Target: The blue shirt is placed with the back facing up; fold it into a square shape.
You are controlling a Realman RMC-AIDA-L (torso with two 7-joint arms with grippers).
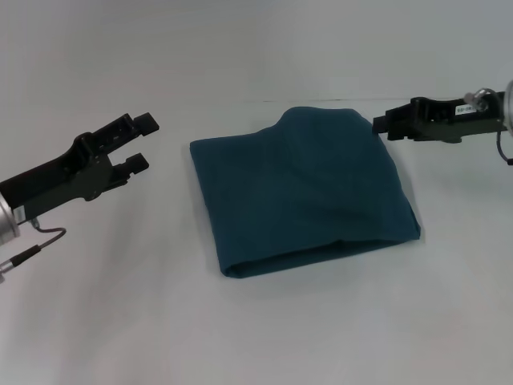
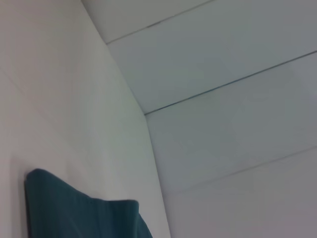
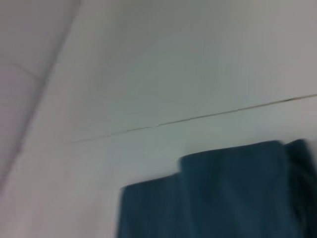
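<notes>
Fingers of my left gripper stand spread and empty, hovering above the bench just off the shirt's left edge. On my right gripper, beside the shirt's far right corner, I cannot tell whether they are spread or pressed together. The shirt lies mid-bench, plain side up, already folded into a rough square, its far edge stepped where one layer rides higher. I judge the folding nearly done, so what's left is tidying. I'd come in low, pinch only the top layer at that raised far edge, and draw it level without dragging the layers beneath. Lifting clear straight up should keep the corners from springing open.
</notes>
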